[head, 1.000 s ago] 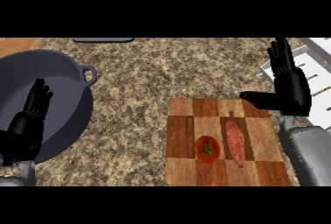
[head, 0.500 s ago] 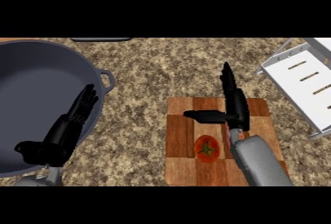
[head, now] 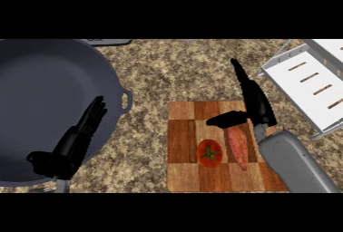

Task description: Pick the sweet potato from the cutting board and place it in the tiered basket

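Note:
A long pinkish sweet potato point(head: 237, 146) lies on the checkered wooden cutting board point(head: 181, 149), with a red tomato point(head: 209, 152) just to its left. My right hand point(head: 253, 102) hovers over the board's far end, fingers straight and pointing away, thumb point(head: 225, 118) stuck out to the left just above the sweet potato's far tip. It holds nothing. The white tiered basket point(head: 308, 86) stands at the right edge. My left hand point(head: 77, 138) rests open over the big pan, fingers straight.
A large dark grey pan point(head: 40, 90) with a side handle fills the left of the speckled stone counter point(head: 174, 72). A grey object point(head: 107, 41) shows at the far edge behind the pan.
The view has shifted, so the pan and basket look nearer. My right hand has come in from the basket side to over the board's far end, thumb above the sweet potato.

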Controlling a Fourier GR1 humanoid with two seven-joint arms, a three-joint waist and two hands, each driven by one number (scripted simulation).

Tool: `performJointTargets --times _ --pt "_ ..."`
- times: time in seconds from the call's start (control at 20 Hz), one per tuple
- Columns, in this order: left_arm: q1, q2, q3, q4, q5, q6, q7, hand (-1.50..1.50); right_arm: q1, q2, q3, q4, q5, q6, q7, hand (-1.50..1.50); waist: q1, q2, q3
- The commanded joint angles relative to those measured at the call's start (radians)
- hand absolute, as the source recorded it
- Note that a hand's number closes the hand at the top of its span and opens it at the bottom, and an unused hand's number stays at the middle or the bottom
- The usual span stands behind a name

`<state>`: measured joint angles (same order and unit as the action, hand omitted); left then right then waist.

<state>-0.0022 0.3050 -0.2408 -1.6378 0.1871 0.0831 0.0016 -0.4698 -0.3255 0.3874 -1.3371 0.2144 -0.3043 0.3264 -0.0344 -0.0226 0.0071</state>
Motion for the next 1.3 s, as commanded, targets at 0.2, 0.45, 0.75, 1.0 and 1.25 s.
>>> performJointTargets --times 0.2,0.45,0.75,1.0,1.25 --pt "-0.005 0.000 0.009 0.082 0.008 -0.023 -0.011 0.00 -0.147 -0.242 0.199 -0.075 0.106 0.450 0.415 -1.50 -0.001 0.001 -0.020" --pt "-0.051 -0.003 0.038 0.152 0.008 -0.035 -0.043 0.00 -0.248 -0.223 0.192 -0.249 -0.049 0.709 0.731 -1.50 -0.003 0.008 -0.014" --pt "-0.109 -0.063 0.037 0.269 -0.008 -0.040 -0.095 0.00 -0.199 -0.178 0.194 -0.437 -0.116 0.711 1.004 -1.50 0.007 0.017 -0.010" --pt "-0.125 -0.068 0.029 0.272 -0.023 -0.050 -0.089 0.00 -0.168 -0.188 0.224 -0.491 0.021 0.618 1.056 -1.50 0.017 0.017 -0.009" --pt "-0.108 -0.070 0.031 0.260 -0.019 -0.055 -0.087 0.00 -0.098 -0.217 0.266 -0.407 0.028 0.652 1.057 -1.50 0.022 0.019 -0.009"
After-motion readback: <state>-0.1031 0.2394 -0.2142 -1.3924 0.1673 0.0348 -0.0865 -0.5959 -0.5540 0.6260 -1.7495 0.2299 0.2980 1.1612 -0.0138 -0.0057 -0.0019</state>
